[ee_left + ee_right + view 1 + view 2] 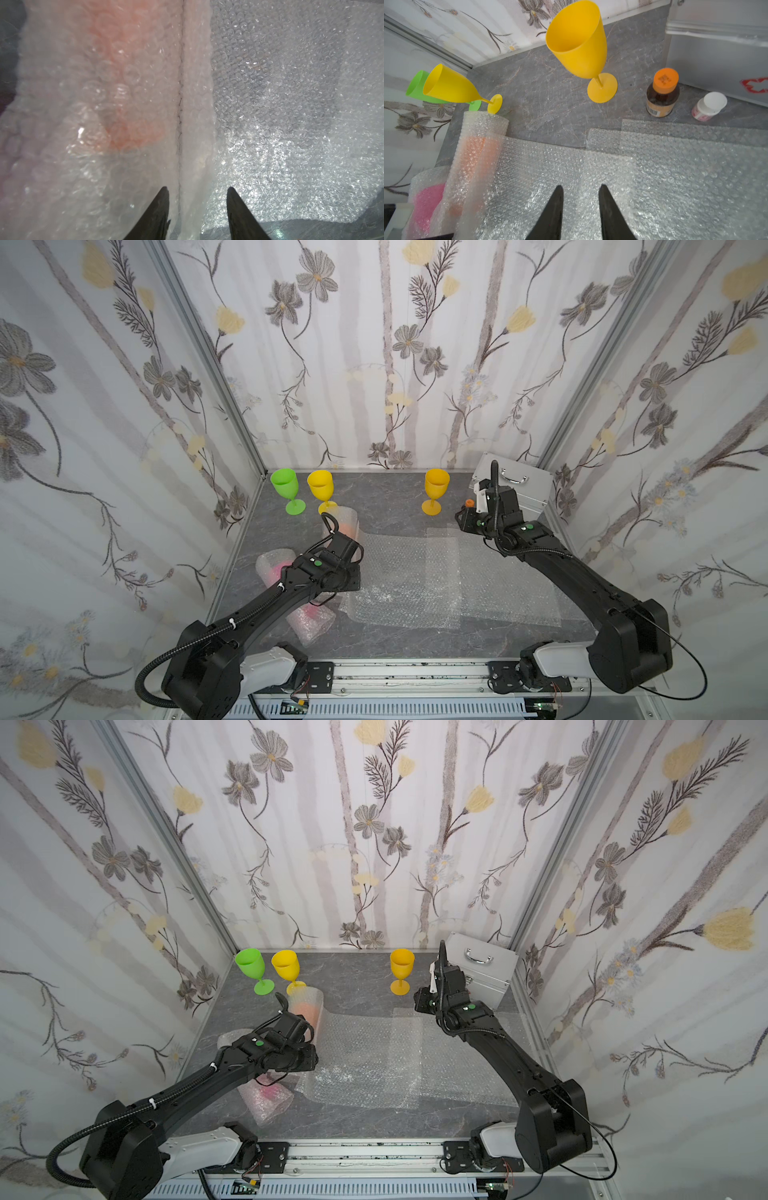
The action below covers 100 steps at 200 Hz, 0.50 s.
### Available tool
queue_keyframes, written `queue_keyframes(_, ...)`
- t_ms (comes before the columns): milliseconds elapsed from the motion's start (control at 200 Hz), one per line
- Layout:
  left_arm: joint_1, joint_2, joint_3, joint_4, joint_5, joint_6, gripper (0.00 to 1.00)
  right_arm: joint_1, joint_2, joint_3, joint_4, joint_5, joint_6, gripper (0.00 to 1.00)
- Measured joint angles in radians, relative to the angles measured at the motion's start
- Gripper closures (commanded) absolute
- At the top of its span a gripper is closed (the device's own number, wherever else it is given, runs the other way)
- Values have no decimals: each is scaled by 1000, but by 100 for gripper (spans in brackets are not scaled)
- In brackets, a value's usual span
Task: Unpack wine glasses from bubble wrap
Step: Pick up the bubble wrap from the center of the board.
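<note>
Bubble wrap sheets (415,572): flat, mid-table.
Orange roll (305,1006): wrapped, left of sheets.
Pink roll (311,622): wrapped, beside it.
Green goblet (286,485), yellow goblet (321,485), amber goblet (436,485): upright, back.
Left gripper (197,188): jaws apart astride orange roll's flap.
Right gripper (581,185): jaws apart, empty.

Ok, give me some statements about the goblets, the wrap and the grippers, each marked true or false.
The lime green goblet, yellow goblet and amber-yellow goblet stand unwrapped at the back. True.
The orange goblet is out of its wrap. False: it lies inside a rolled bubble wrap tube.
The pink goblet is wrapped. True.
The right gripper holds the brown bottle. False: it is open and empty over flat bubble wrap sheets; the bottle stands apart.
The left gripper is shut. False: its jaws stand apart over the tube's edge.
</note>
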Motion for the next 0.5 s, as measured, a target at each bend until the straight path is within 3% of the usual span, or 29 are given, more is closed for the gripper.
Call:
queue_keyframes(180,0,51,36,1,-14,31,54,26,-129,-193,-8,-25,63,68)
queue_keyframes(500,0,154,82,2,-27,73,76,97,-212,-432,-4,-62,163,66)
